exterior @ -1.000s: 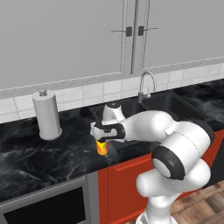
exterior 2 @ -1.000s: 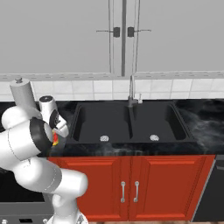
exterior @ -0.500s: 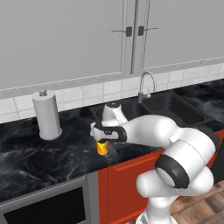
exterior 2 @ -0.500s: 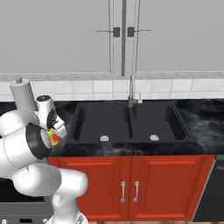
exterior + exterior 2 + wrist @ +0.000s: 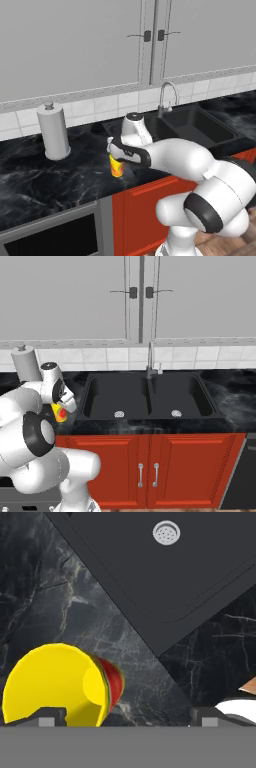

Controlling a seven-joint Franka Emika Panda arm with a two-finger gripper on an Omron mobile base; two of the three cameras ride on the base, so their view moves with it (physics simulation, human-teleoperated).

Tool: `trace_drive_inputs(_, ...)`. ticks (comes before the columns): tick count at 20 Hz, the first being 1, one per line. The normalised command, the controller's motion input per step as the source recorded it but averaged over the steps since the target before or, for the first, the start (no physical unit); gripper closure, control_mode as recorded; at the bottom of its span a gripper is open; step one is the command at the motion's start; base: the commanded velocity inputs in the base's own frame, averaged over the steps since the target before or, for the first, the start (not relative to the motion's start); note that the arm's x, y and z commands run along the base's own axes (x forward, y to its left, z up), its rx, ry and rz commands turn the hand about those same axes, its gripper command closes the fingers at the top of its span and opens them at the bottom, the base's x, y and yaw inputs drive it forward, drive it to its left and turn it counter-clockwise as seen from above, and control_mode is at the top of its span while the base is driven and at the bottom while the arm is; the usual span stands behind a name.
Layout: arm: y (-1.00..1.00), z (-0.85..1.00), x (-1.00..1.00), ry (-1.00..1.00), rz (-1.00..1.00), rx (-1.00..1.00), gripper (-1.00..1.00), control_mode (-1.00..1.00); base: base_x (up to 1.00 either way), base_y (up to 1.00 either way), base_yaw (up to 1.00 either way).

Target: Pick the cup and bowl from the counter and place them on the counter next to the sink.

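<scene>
From the left base view I've got the arm bent over the surface (image 5: 45, 175), with the gripper (image 5: 115, 161) hanging just left of the sink (image 5: 197, 127). The cup (image 5: 117, 166) sits right under the hand here, yellow with the orange-red patch facing me. Its top is covered by the hand, so I can't see how the fingers meet it, and I can't tell whether its base is on the surface or just above it. This view also gives me the paper towel roll (image 5: 53, 131) standing well off to the left by the tiled wall, plus the faucet (image 5: 167, 97) behind the arm.

The right base view is where I get the whole sink (image 5: 150, 398), both basins and both drains, with the faucet (image 5: 150, 363) at the back. The arm blocks most of the action, though most of the cup (image 5: 60, 414) pokes out beside the wrist, and the roll (image 5: 26, 363) is half hidden behind the arm.

The hand view looks straight down. The cup (image 5: 60, 687) is at lower left, open mouth toward the camera, below the left fingertip (image 5: 47, 717), while the right fingertip (image 5: 202, 717) is well apart from it. So the jaws look wide rather than pinched on it. A corner of one basin with its drain (image 5: 166, 533) fills the top.
</scene>
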Motion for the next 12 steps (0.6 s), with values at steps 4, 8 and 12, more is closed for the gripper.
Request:
trace_drive_inputs(4,-0.18,0.46,0.02,0.00,-0.02,0.00,-1.00,-1.00,0.00,0.00,0.00)
trace_drive_inputs(8,-0.25,0.35,-0.30,0.00,0.00,0.00,-1.00,-1.00,0.00,0.00,0.00)
trace_drive_inputs(12,-0.24,0.16,-0.71,0.00,0.02,0.00,-1.00,-1.00,0.00,0.00,0.00)
